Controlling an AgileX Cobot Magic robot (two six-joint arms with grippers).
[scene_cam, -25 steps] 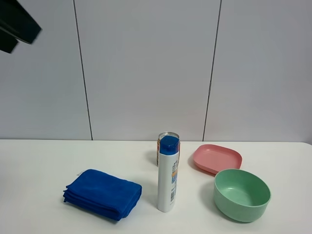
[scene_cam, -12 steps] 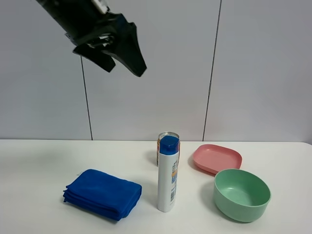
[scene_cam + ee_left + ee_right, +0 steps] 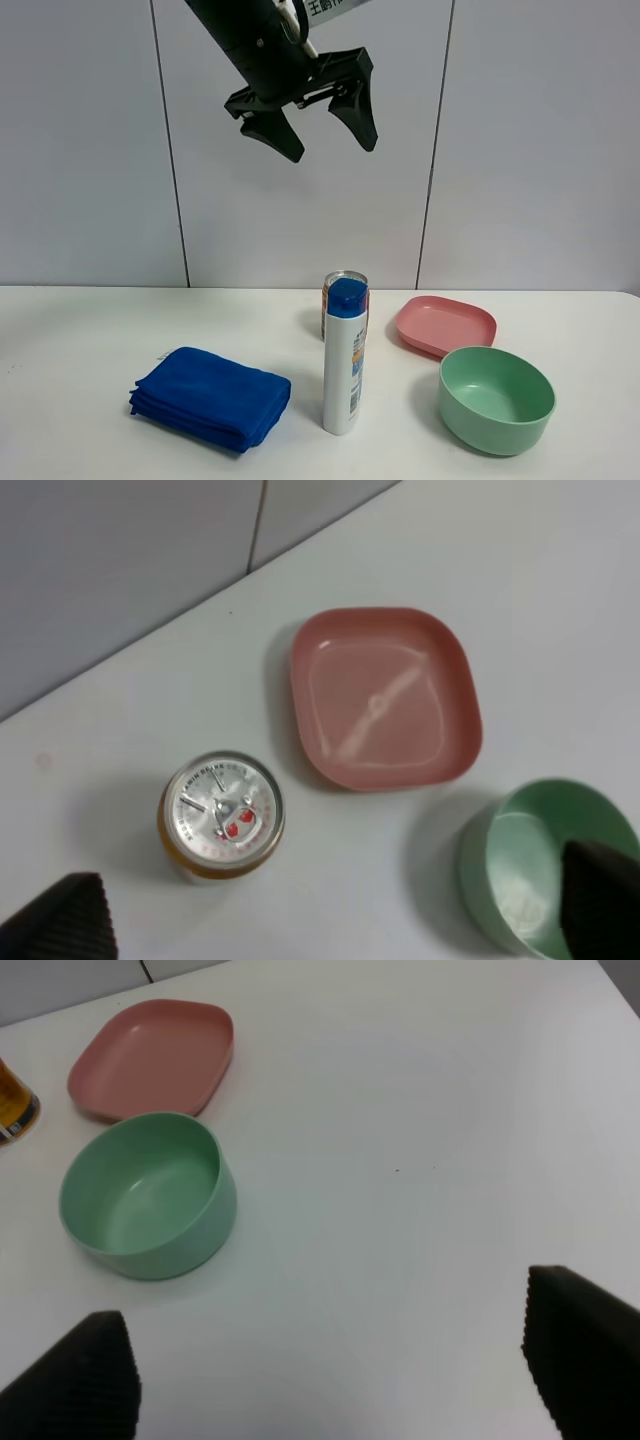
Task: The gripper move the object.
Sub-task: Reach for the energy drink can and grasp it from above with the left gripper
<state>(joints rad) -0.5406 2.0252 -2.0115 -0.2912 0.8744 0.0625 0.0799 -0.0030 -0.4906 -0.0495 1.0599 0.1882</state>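
Observation:
The golden-orange can (image 3: 344, 284) stands on the white table, mostly hidden behind the tall white bottle (image 3: 342, 372) with a blue cap. My left gripper (image 3: 330, 150) is open and empty, high in the air above the can. In the left wrist view the can (image 3: 222, 815) shows its silver pull-tab top, far below the open left gripper (image 3: 330, 910). My right gripper (image 3: 330, 1360) is open and empty above bare table; the can's edge (image 3: 14, 1106) shows at that view's border. The right gripper is out of the exterior view.
A pink plate (image 3: 446, 326) lies right of the can and a green bowl (image 3: 496, 398) sits in front of the plate. A folded blue cloth (image 3: 210, 396) lies to the left. Both dishes also show in the left wrist view: plate (image 3: 385, 695), bowl (image 3: 545, 865).
My left arm has swung in from the upper left corner to the right, and its open gripper now hangs high over the can and bottle. Nothing on the table has moved.

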